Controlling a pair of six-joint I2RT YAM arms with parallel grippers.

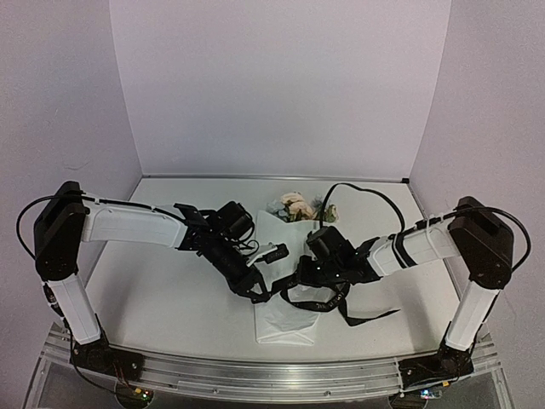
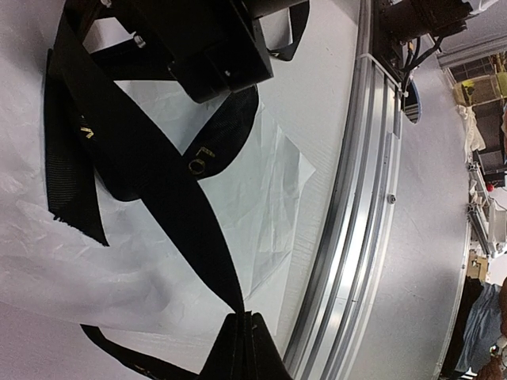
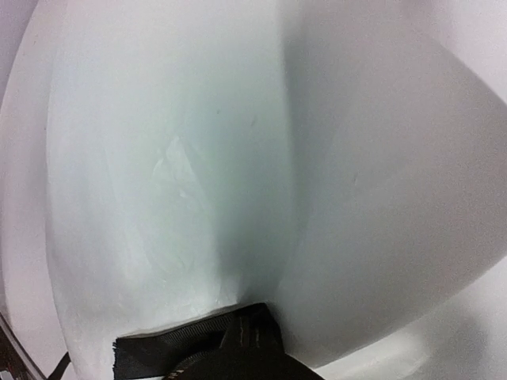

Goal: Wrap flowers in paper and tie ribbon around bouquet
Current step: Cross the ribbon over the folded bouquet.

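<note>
Leftmost, the left end effector is clenched on the ribbon and holds one strand taut across the white paper of the bouquet. The bouquet lies mid-desk, with its flowers at the far end. Rightward, the right end effector is likewise clenched, seemingly on another part of the ribbon. Tying well likely means drawing both strands apart evenly and low, so the thin paper neither tears nor slides.
</note>
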